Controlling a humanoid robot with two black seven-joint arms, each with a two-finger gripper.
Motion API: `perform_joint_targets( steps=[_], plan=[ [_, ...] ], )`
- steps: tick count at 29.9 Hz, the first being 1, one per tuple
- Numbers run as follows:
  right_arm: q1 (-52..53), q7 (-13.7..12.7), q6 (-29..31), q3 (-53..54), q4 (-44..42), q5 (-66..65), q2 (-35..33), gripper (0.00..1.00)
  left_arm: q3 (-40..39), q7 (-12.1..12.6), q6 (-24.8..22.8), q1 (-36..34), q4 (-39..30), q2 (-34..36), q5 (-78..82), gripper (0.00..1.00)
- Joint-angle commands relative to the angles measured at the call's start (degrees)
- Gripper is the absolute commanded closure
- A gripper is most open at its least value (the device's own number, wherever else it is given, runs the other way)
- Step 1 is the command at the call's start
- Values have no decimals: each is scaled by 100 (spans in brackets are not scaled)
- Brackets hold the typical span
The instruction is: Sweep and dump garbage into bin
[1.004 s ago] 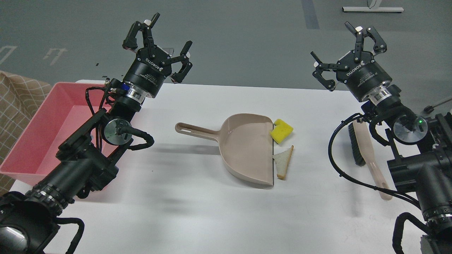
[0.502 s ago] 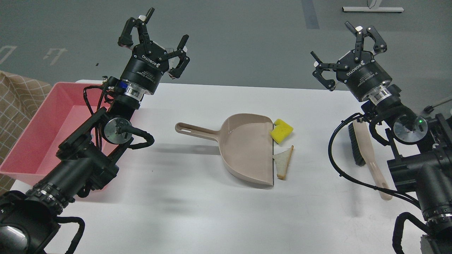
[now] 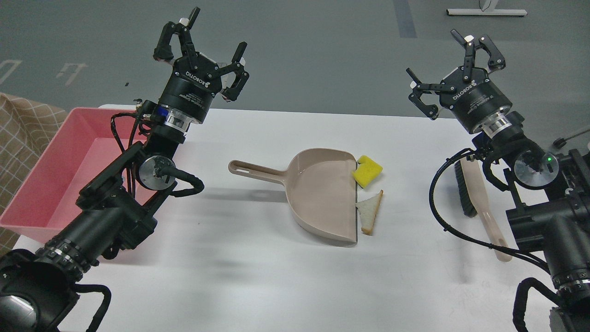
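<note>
A yellow sponge point(image 3: 368, 171) and a triangular white bread slice point(image 3: 370, 210) lie on the white table at the open mouth of a beige dustpan point(image 3: 318, 191). The sponge's left edge rests on the pan's lip. The pink bin point(image 3: 55, 161) stands at the table's left edge, partly behind my left arm. My left gripper point(image 3: 208, 44) is open and empty, raised above the table's far left side. My right gripper point(image 3: 454, 62) is open and empty, raised at the far right.
A beige hand brush with dark bristles point(image 3: 477, 203) lies on the table at the right, partly behind my right arm's cables. The dustpan's handle point(image 3: 253, 169) points left toward my left arm. A checked brown cloth point(image 3: 20, 124) shows beyond the bin.
My left gripper has risen and swung slightly left, away from the table. The right arm, the dustpan and the garbage have not moved.
</note>
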Motion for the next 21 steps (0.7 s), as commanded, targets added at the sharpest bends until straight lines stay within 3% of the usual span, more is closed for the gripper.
perform_joint_targets(
  steps=[1,5,7,9,12,21],
  plan=[
    [16,0,0,-1,0,0,-9,0,18,72,178,-53,-17,17,59,2],
    [25,0,0,-1,0,0,-9,0,342,80,792,-97,-210,140,559,2],
    [34,0,0,-1,0,0,-17,0,509,63,1372,-106,-526,289,875,2],
    [34,0,0,-1,0,0,-18,0,816,45,2327,-106,-990,500,1287,2],
    [16,0,0,-1,0,0,-26,0,1063,63,2901,-115,-1404,737,1482,2],
    [16,0,0,-1,0,0,-26,0,1502,150,3403,-80,-2310,1642,1518,2]
  ],
)
